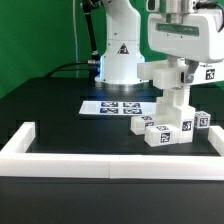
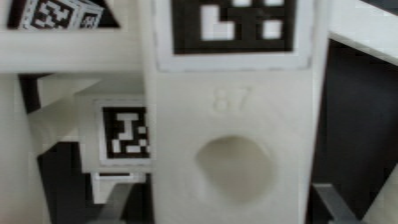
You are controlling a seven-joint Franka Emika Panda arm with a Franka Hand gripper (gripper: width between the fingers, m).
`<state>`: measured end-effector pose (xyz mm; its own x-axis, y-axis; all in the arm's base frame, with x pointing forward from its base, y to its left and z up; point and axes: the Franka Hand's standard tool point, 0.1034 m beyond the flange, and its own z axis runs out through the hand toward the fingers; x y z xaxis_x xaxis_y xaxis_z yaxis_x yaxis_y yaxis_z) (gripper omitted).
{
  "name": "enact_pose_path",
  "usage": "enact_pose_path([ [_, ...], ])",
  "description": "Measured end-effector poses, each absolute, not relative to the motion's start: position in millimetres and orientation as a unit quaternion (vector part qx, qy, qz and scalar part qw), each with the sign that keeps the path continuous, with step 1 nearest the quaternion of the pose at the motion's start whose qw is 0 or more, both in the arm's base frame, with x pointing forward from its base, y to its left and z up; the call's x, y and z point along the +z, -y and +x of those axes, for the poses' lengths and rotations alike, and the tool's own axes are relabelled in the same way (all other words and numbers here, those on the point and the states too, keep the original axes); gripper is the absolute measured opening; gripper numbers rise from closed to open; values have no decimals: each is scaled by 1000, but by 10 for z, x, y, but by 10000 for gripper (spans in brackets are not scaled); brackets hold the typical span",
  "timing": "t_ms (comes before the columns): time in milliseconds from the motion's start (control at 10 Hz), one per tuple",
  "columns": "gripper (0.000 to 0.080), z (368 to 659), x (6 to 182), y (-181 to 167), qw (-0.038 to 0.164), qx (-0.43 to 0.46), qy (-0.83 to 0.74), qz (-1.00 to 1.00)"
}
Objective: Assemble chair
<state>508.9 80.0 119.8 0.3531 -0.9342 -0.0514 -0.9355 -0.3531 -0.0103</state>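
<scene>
The chair is in white tagged parts at the exterior view's right. A cluster of blocky chair parts [image 1: 168, 128] stands on the black table. My gripper [image 1: 172, 66] hangs right above them, shut on a long white chair part [image 1: 172, 92] lying level across the top of the cluster. In the wrist view this held part [image 2: 231, 120] fills the middle, a flat slab with a square tag [image 2: 235, 24] and an oval dimple. It sits between my two grey fingers [image 2: 111, 200] in the gripper [image 2: 228, 208]. Other tagged parts [image 2: 121, 132] show behind it.
The marker board [image 1: 112, 106] lies flat on the table in front of the robot base [image 1: 118, 58]. A long low white rail [image 1: 110, 160] runs along the front edge and up the exterior view's left side [image 1: 18, 140].
</scene>
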Motion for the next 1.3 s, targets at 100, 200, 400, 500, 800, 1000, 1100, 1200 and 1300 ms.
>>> enact_pose_path([
  [100,290,5089,1197,-800,19,18,-570,-821],
  [200,290,5093,1197,-800,21,17,-573,-819],
  [400,290,5094,1197,-801,21,17,-570,-821],
  [500,290,5095,1197,-801,21,17,-570,-821],
  [800,290,5096,1197,-800,21,17,-565,-825],
  [1000,290,5106,1196,-788,21,16,-552,-834],
  [1100,290,5112,1195,-782,22,15,-547,-837],
  [1200,290,5130,1195,-764,25,12,-542,-840],
  [1300,290,5129,1195,-777,26,12,-541,-840],
])
